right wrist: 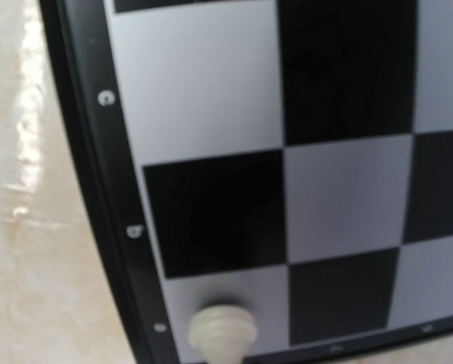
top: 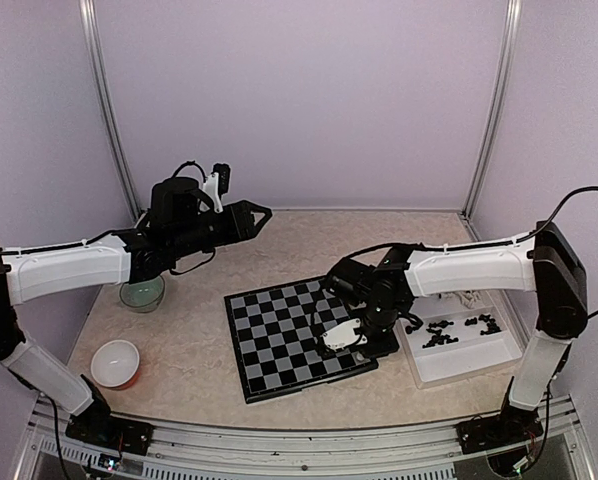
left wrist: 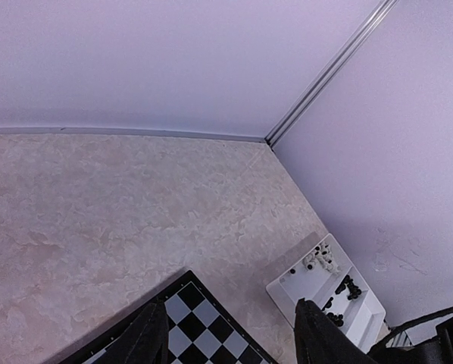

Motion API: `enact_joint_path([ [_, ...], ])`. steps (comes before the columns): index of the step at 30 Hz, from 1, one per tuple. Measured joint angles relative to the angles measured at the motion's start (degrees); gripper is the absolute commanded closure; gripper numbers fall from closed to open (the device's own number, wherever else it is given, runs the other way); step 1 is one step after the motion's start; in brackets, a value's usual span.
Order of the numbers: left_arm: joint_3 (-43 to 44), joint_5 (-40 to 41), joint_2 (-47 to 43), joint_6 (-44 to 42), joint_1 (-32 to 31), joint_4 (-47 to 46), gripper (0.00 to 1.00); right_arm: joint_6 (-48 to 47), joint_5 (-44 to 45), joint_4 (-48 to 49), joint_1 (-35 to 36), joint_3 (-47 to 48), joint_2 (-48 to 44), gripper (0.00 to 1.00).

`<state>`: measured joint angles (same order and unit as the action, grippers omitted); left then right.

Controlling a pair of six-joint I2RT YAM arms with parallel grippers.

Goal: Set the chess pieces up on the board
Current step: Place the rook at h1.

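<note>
The table (top: 194, 250) is being taken up at its middle by the board (top: 279, 335), which is lying flat and slightly askew. A white tray (top: 459, 365) is being used for loose pieces just beside the board's right edge. Black pieces (top: 449, 335) are being held in its middle part and cream pieces (left wrist: 320, 260) at its far end.

The left arm (top: 69, 268) is being held raised over the left rear of the table, well apart from the board. The left gripper (top: 259, 222) is being held released, its fingers (left wrist: 147, 341) spread with nothing between them.

The right arm (top: 469, 268) is being stretched leftward above the tray to the board's near right corner. The right gripper (top: 344, 335) is being held low over that corner with its jaws clenched. Its fingers are not being shown in the right wrist view, so whether anything is being pinched cannot be told.

A green bowl (top: 141, 293) is being overhung by the left arm, and a white bowl (top: 116, 362) is sitting near the table's front left.

One cream piece (right wrist: 221, 331) is being shown upright on the grey corner square of the board, just beside the black rim, at the bottom edge of the right wrist view.
</note>
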<state>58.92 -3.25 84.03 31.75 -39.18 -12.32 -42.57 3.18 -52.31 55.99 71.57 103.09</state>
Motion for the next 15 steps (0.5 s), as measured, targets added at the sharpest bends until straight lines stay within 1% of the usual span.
enact_joint_path([
  [3,0.0,-0.33,0.0,0.02,0.0,0.0,0.43,0.02,-0.22,0.17,0.0,-0.24,0.35,0.88],
  [6,0.0,-0.57,0.02,0.07,0.0,0.0,0.43,0.07,-0.39,0.57,0.0,-0.33,0.35,0.79],
  [9,0.0,-0.79,0.02,0.13,0.0,0.0,0.43,0.15,-0.39,1.11,0.0,-0.55,0.35,0.74],
  [11,0.0,-0.87,0.07,0.15,0.0,0.0,0.43,0.17,-0.42,1.27,0.0,-0.63,0.35,0.69],
  [15,0.0,-1.05,0.52,0.33,0.0,-0.02,0.43,0.26,-0.46,1.4,0.0,-0.63,0.35,0.66],
])
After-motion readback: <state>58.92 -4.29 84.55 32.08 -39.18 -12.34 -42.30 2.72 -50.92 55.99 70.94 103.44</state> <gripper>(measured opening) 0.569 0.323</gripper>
